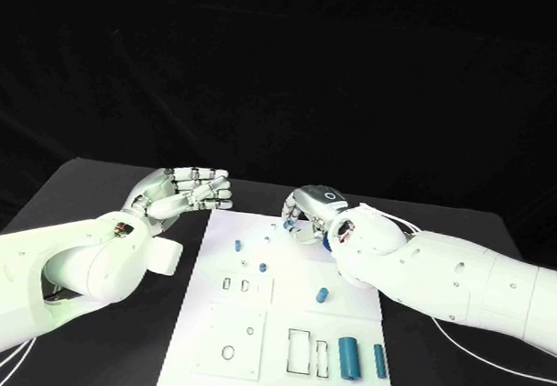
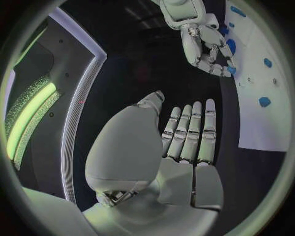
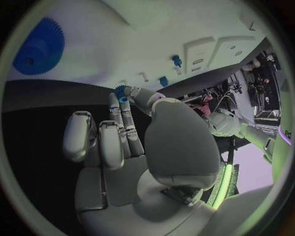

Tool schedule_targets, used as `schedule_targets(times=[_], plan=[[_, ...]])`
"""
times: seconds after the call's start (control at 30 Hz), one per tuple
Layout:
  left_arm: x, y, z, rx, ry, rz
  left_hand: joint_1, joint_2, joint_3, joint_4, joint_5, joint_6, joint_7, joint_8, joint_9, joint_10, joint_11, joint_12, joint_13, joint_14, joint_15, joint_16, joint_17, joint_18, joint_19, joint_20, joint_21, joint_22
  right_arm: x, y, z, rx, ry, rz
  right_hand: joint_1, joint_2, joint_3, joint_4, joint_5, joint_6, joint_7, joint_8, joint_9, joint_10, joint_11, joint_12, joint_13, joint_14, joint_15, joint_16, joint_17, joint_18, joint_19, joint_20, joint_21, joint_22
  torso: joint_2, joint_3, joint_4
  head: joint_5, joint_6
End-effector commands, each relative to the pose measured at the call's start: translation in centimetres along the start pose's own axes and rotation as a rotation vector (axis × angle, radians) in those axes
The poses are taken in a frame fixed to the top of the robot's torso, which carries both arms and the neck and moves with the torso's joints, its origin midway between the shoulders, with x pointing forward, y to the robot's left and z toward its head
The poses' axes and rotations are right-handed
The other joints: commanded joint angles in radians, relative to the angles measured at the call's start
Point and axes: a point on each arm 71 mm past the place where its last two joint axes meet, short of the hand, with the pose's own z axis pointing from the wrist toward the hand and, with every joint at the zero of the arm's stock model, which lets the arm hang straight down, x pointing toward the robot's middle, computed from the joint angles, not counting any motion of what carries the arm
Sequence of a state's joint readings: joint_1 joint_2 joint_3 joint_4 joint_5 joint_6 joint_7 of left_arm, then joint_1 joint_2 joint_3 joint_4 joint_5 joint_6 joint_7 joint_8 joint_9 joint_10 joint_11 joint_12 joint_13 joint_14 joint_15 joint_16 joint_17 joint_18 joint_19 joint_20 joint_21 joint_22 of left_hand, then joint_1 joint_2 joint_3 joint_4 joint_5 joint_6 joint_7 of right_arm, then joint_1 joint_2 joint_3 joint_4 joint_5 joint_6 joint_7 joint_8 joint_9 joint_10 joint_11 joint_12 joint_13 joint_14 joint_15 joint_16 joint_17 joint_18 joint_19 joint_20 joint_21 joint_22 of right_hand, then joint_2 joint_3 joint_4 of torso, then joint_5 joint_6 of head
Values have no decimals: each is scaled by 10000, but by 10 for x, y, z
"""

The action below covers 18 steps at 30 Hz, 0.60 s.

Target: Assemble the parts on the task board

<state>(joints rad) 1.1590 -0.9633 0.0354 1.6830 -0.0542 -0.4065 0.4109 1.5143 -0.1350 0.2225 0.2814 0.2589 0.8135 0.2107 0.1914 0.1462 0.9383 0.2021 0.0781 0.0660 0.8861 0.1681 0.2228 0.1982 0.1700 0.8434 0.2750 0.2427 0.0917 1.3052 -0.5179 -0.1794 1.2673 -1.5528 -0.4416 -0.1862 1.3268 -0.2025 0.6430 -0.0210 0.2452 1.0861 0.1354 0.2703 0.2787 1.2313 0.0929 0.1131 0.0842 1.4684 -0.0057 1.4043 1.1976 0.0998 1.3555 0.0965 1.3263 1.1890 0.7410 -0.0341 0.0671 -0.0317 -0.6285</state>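
Lying nearest the lens, at five o'clock on the white task board (image 1: 212,334): two blue cylinders (image 1: 347,357), side by side and untouched. Scattered farther up, toward the board's centre: short blue pegs (image 1: 322,295), well apart from one another. Reaching in from three o'clock to the board's twelve o'clock edge: right hand (image 1: 314,217), fingers curled down around a small blue part (image 1: 288,222). Parked just off the eleven o'clock corner, over the black table (image 1: 107,186): left hand (image 1: 188,192), holding nothing. Seen from the left wrist: left hand (image 2: 184,142) flat and empty, fingers stretched out side by side; beyond it the right hand (image 2: 206,46) at the board's edge, small blue part (image 2: 231,70) at its tips. Seen from the right wrist: right hand (image 3: 123,142) with thumb and fingers meeting in a pinch on the toothed small blue part (image 3: 120,91); large blue gear (image 3: 38,46) lying flat on the board beyond. Impossible to tell whether the pinched piece is clear of the board or resting on it. Judged a pick-up step, early in the assembly, with most pieces loose. Called for next, by the look of it: a firm pinch, a short carry to the matching seat, and careful alignment before pressing home.
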Motion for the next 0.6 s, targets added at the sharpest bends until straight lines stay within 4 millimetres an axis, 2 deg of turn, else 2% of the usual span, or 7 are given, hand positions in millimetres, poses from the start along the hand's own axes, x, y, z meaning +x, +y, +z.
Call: schedule_targets(times=[0.03,0.2,0.43,0.6], plan=[[3,-2,1,90,187,-146,-5,-62,74,6,-67,-42,398,-47,-15,-41,41,-70,-12,-71,12,-45,16,131,73,-13,45,-17,-1,1,4,-34,-264,-9,130,134,38,-33,65,-3,4,43,18,343,-280,61,191,352,-67,58,-4,-164,-10,-29,30,-16,15,-2,38,42,-8],[3,-2,2,102,205,-152,-5,-62,74,6,-67,-42,398,-47,-15,-41,41,-70,-12,-71,12,-45,16,131,73,-13,45,-17,1,3,11,22,-217,25,105,131,41,-30,63,-28,15,50,38,331,-270,52,196,354,-62,66,5,-161,-26,-29,19,-33,33,-9,54,137,-6],[5,-3,3,118,245,-164,-5,-62,74,6,-67,-42,398,-47,-15,-41,41,-70,-12,-71,12,-45,16,131,73,-13,45,-17,4,7,17,26,-180,60,95,129,42,-29,63,-39,18,51,45,325,-267,48,198,353,-59,66,3,-157,-37,-28,9,-47,35,-15,78,145,-21],[6,-5,4,165,265,-154,-5,-62,74,6,-67,-42,398,-47,-15,-41,41,-70,-12,-71,12,-45,16,131,73,-13,45,-17,6,9,18,-16,-105,102,87,122,42,-32,61,-53,20,54,54,317,-265,43,200,352,-56,65,-5,-156,-44,-27,5,-53,60,-18,61,187,-6]])
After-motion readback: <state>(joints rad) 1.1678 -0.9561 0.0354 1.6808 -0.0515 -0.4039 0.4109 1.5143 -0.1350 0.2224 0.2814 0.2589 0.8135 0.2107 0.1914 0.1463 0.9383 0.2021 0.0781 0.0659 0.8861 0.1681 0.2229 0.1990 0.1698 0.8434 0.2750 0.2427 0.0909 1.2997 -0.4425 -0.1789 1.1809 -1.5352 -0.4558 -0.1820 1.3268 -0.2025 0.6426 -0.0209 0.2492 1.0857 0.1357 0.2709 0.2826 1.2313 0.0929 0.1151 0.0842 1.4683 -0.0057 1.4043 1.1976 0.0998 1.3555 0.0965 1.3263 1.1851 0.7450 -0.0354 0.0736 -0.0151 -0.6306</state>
